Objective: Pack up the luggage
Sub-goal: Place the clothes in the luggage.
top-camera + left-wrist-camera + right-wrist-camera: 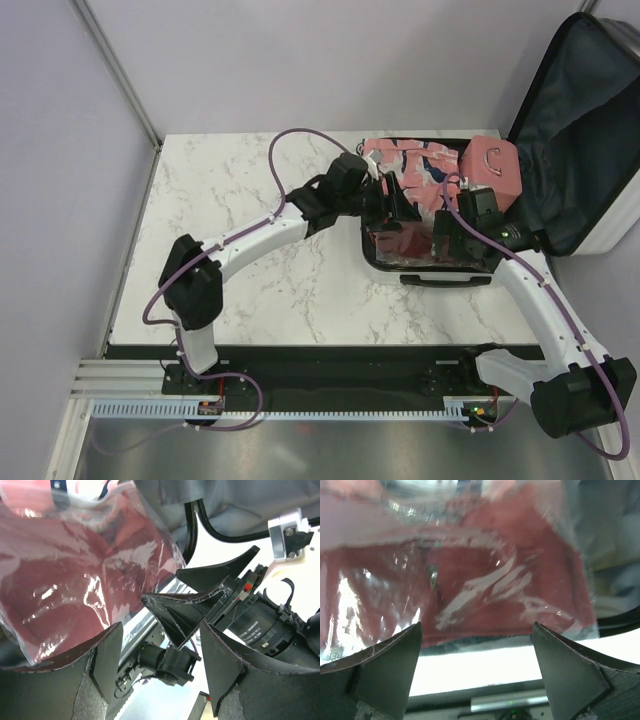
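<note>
The luggage (585,130) lies open at the back right of the table, its dark grey lined lid propped up on the right. Its base holds a clear plastic bag with a dark red garment (405,238), pink patterned items and a small pink box-shaped case (490,165). My left gripper (402,205) is open and empty just above the bag (75,580); it also shows in the left wrist view (162,675). My right gripper (450,240) is open and empty over the bag's near edge (470,580); it also shows in the right wrist view (477,665). The two grippers are close together, the right fingers (200,605) in front of the left.
The luggage's black pull handle (445,281) sticks out toward me on the white marble table (250,200). Grey walls stand at the left and back. The lid's grey lining (240,505) shows in the left wrist view.
</note>
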Robot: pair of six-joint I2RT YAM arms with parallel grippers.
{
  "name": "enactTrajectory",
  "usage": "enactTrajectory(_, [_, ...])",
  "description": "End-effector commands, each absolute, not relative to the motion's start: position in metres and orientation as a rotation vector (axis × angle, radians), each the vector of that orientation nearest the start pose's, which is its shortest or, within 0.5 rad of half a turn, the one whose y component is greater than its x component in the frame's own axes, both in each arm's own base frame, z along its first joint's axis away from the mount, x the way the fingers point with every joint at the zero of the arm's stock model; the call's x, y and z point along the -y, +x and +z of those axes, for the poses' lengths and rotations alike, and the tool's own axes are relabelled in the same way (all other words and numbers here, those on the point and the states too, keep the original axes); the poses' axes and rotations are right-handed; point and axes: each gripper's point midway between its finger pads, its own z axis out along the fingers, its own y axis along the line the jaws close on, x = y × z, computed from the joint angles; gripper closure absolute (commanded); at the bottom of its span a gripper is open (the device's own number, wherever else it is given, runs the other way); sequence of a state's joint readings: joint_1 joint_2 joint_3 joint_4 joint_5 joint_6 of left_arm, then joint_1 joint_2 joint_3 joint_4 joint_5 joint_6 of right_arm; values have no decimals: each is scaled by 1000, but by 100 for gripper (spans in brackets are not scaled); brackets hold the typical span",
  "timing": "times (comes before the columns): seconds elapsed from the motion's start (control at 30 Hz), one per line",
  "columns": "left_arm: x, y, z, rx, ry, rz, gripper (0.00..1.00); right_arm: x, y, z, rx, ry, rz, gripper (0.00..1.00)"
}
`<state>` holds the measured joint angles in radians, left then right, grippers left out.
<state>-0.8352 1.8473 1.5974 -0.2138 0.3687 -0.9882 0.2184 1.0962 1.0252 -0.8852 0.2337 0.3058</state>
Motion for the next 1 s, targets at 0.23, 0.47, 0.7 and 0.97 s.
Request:
enactTrajectory(0.23, [462, 267, 184, -2632, -42, -1452, 30, -37, 240, 129, -2640, 267, -15, 2])
enactTrajectory(0.47, [468, 283, 138, -2717, -24, -1382, 31, -23, 280, 108, -2613, 319, -57, 2])
enactTrajectory(0.7, [469, 306, 123, -2655, 41, -1328, 31, -13, 304, 94, -2594, 297, -88, 2])
enactTrajectory(0.97, [469, 304, 131, -2634, 56, -1362, 31, -13, 313, 96, -2601, 282, -81, 2])
